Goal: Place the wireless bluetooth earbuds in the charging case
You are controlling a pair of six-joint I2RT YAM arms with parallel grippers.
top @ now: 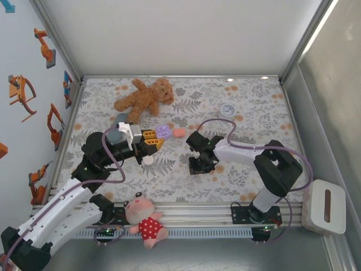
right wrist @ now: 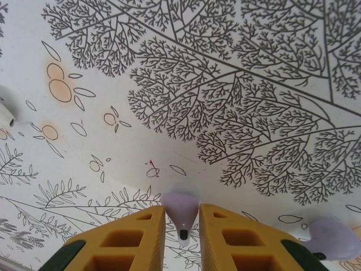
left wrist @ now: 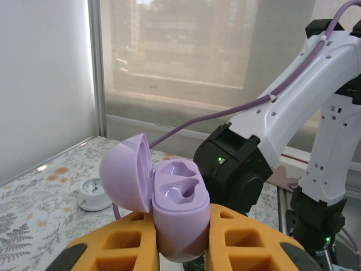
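White back panel [top: 169, 34] up top, pale left wall [top: 17, 130] dotted with orange robot-arm stickers [top: 44, 48], leaf-print cloth [top: 259, 118] over the table, daylight through the shaded window [left wrist: 186, 45].

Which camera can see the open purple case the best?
The left wrist camera: the purple case sits close up between the left arm's yellow fingers, lid open, both pockets empty. The top camera shows the case as a tiny purple spot. The right wrist camera looks at a purple earbud.

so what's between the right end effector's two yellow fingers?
A purple earbud on the patterned cloth, a yellow finger tight on each side; seen in the right wrist view.
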